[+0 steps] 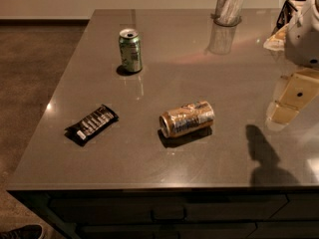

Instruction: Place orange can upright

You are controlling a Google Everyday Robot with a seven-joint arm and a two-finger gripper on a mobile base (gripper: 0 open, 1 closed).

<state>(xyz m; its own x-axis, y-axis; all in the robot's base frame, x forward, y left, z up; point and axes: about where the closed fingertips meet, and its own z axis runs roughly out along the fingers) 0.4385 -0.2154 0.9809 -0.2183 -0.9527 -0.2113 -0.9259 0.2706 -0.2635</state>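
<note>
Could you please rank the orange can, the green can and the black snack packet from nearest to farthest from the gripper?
The gripper is at the right edge, above the table.
1. The orange can, lying at centre.
2. The green can, upright, back left, and the black snack packet, front left: too close to call.

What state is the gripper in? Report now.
Gripper: at the right edge over the table, well apart from the orange can, which lies on its side; open or shut cannot be told.
</note>
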